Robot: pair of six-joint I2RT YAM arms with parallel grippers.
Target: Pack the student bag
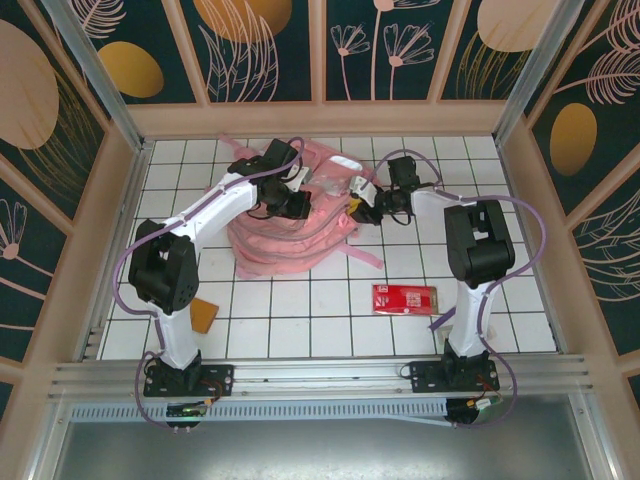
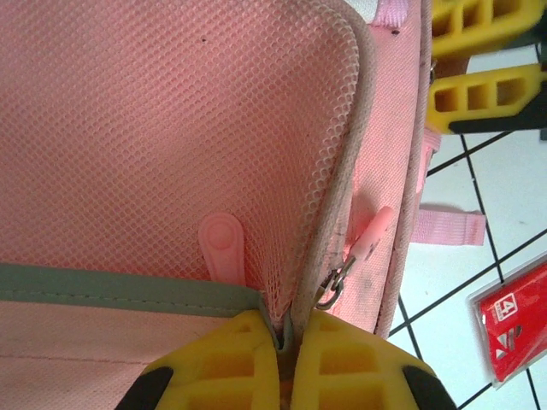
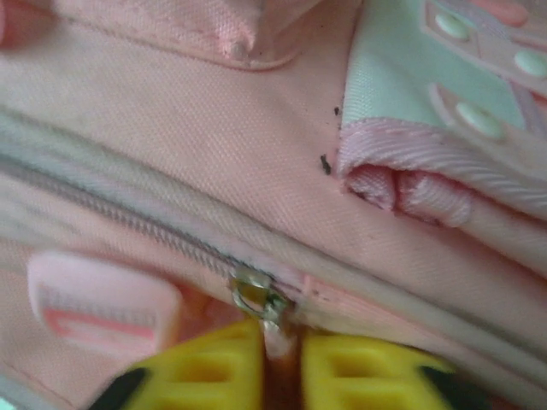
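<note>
Left end effector, bottom centre, pinches a seam of the student bag, likely bracing it; right end effector pinches the zipper pull, apparently to unzip.

I am driving a robot lab test cell. The left arm and right arm are bolted to an aluminium rail at the near edge of a white, grid-lined tabletop, boxed in by printed leaf-pattern panels and metal corner posts.
</note>
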